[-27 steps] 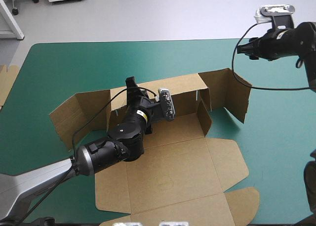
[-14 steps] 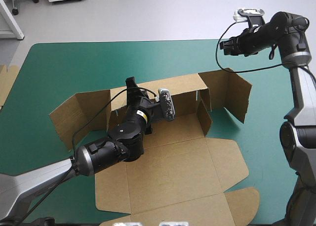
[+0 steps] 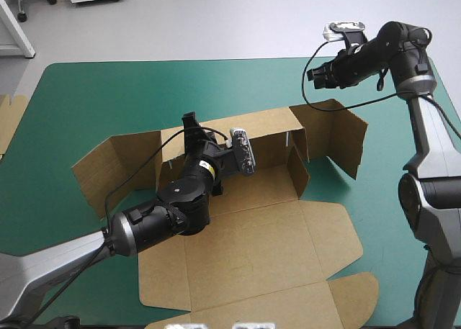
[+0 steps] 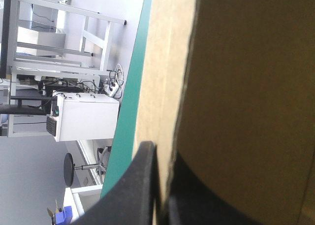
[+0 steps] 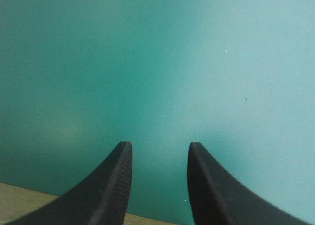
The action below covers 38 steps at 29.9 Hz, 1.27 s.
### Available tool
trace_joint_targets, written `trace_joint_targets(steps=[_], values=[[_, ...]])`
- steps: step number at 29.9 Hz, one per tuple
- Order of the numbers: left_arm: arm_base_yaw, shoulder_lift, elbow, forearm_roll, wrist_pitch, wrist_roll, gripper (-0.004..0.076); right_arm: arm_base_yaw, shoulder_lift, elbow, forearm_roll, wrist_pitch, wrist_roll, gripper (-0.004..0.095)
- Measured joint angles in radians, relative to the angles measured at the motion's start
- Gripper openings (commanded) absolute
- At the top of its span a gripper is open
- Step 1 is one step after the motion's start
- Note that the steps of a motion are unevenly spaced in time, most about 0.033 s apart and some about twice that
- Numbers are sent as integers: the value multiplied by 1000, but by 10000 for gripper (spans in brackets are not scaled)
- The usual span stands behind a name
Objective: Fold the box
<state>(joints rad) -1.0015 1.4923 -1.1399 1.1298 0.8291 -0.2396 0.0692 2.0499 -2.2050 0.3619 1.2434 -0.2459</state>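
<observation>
Brown board, light, stiff, bending only at its scores: the box (image 3: 252,235) lies mid-frame on the table (image 3: 108,91). The left tool (image 4: 165,156) pinches its back wall (image 3: 259,131). The right tool (image 5: 160,148), parted and empty, hovers upper right near the side flap (image 3: 346,134), likely the best hold.

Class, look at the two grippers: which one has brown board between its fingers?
The left gripper: its black fingers are shut on the raised back wall of the box. The right gripper stands open above bare teal-green cover, holding nothing.
</observation>
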Motion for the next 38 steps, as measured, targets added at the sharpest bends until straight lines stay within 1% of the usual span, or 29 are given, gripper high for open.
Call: trace_joint_targets(steps=[7,13,17,24,29,33,38], values=[[0,0,0,1,1,0,-10,4,-9,62,1,2,-2,346],[0,0,0,24,2,-4,-10,5,-99,208,1,-1,-32,342],[0,0,18,57,-8,-15,-10,5,-158,281,2,0,-46,314],[0,1,93,226,-22,-178,-10,5,-201,350,38,-1,-67,306],[-10,1,97,242,-18,-199,-10,5,-240,421,71,-9,-98,306],[-38,1,113,290,-2,-228,-10,5,-303,506,80,-48,-121,306],[-50,2,158,396,-32,-295,-10,5,-388,628,105,-108,-158,304]])
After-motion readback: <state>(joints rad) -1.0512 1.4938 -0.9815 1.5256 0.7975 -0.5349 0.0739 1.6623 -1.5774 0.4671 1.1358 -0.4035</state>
